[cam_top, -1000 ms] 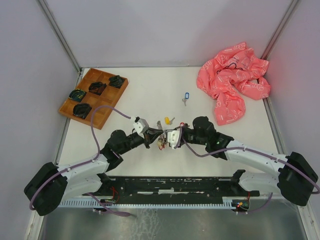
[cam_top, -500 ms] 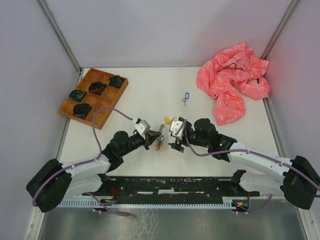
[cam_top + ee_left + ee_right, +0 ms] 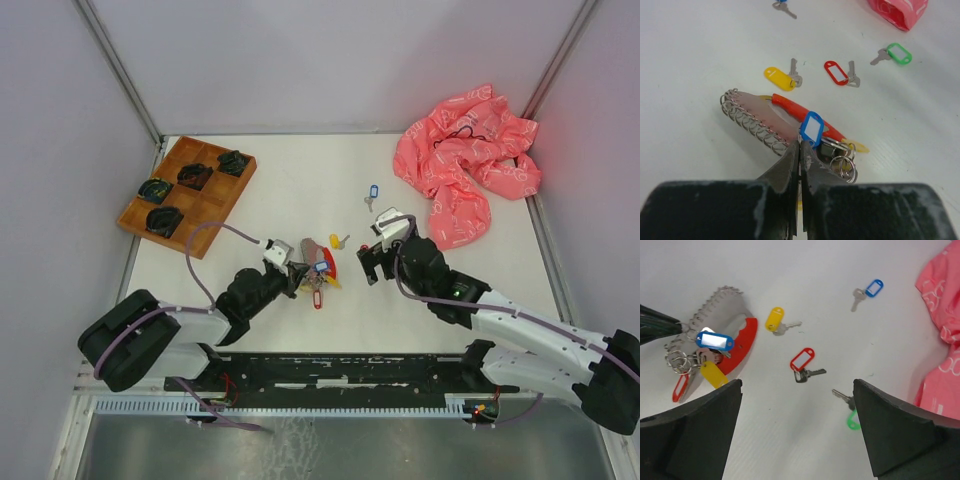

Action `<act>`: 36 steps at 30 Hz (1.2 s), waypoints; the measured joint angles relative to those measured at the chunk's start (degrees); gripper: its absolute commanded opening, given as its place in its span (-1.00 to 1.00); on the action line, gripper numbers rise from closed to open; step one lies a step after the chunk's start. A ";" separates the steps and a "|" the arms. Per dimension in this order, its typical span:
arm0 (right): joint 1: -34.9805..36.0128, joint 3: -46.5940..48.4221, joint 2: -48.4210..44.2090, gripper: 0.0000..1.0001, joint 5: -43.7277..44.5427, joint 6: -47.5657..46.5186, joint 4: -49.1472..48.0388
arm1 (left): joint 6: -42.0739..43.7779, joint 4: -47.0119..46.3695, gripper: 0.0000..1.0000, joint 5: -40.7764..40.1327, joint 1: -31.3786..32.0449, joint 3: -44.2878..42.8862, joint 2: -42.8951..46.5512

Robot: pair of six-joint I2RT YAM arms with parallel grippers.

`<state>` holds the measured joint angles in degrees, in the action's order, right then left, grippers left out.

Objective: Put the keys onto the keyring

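The keyring (image 3: 771, 116), a chain-edged grey flap with a curved red piece, lies on the table with blue (image 3: 715, 340), yellow and red tagged keys on its rings. My left gripper (image 3: 800, 146) is shut on its ring end (image 3: 318, 268). Loose keys lie beyond it: yellow tag (image 3: 775, 319), red tag (image 3: 802, 360), green tag (image 3: 898, 53) and blue tag (image 3: 372, 193). My right gripper (image 3: 797, 384) hangs open above the red-tagged key, holding nothing. Its right finger partly covers the green tag in the right wrist view. In the top view the right gripper (image 3: 370, 264) stands right of the keyring.
A wooden tray (image 3: 185, 195) with dark coiled items sits at the back left. A crumpled pink cloth (image 3: 465, 170) lies at the back right, close to the green-tagged key. Grey walls close in the table on three sides.
My right gripper opened, let go of the keyring and drew back to the right. The keyring now lies spread out on the table, with my left gripper still on it.
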<state>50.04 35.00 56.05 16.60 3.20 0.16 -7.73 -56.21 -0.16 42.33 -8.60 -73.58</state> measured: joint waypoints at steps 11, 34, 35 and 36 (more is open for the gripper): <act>0.00 3.19 1.57 1.00 17.79 8.02 11.32 | -11.15 2.80 -0.14 -13.16 -0.24 3.89 5.01; 0.00 7.19 -15.19 0.99 29.22 8.50 25.46 | -17.84 64.48 0.99 -35.69 -0.26 -19.65 55.49; 0.00 7.19 -16.15 1.00 29.40 8.35 25.49 | -17.29 65.44 0.99 -35.71 -0.26 -20.92 55.17; 0.00 7.19 -16.92 1.00 29.64 8.24 25.46 | -16.83 66.12 0.99 -35.69 -0.26 -22.01 54.75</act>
<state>50.04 42.19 39.13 46.24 11.44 25.63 -24.56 9.91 -35.86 42.06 -30.61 -18.83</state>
